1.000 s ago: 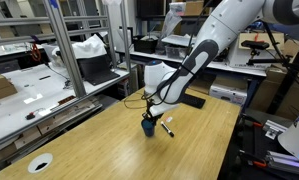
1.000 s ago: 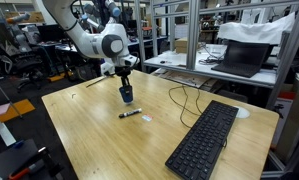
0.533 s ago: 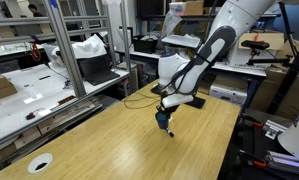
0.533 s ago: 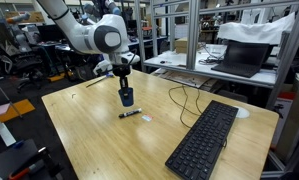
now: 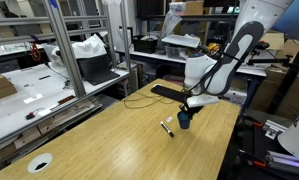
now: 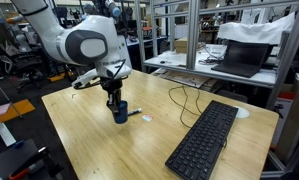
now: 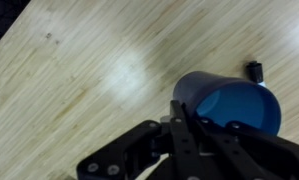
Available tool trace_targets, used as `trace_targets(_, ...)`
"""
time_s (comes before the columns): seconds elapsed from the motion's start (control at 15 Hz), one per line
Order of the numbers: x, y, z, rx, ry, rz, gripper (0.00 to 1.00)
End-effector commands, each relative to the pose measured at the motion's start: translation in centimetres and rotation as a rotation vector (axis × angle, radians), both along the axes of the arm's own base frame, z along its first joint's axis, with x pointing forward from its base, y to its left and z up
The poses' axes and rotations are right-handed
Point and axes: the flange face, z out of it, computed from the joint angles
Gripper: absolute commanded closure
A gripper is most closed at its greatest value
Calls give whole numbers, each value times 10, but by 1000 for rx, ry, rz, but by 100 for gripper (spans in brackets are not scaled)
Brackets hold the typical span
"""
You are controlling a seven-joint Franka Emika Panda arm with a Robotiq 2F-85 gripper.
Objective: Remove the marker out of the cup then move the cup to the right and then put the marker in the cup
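Observation:
The small dark cup (image 5: 184,120) hangs in my gripper (image 5: 186,108), just above the wooden table (image 5: 109,140). In an exterior view the cup (image 6: 119,110) sits under the gripper (image 6: 115,99). The wrist view shows the cup's blue inside (image 7: 234,108) with my gripper (image 7: 189,125) shut on its rim. The marker (image 5: 168,128), white with dark ends, lies flat on the table right beside the cup. It shows in the other exterior view (image 6: 135,113) too, and its dark end peeks past the cup in the wrist view (image 7: 255,70).
A black keyboard (image 6: 206,137) lies on the table, with a black cable (image 6: 179,98) looping behind it. A flat white disc with a dark centre (image 5: 39,162) sits near a table corner. Shelving and a laptop (image 6: 244,55) stand behind the table.
The arm has carried the cup across the table, past the marker, which has stayed where it lay. The cup is now on the marker's other side.

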Motion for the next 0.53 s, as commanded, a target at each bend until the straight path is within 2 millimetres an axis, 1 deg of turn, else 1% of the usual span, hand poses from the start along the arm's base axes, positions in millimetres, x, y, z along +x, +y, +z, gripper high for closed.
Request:
trace_targets(0.0,-22,-24,1,10,-87,-61,99)
trace_targets(0.2,-28,-41,-10,4,-125,-112,99)
trace_targets(0.47,-25,-53,-15,14,-159,-188,99)
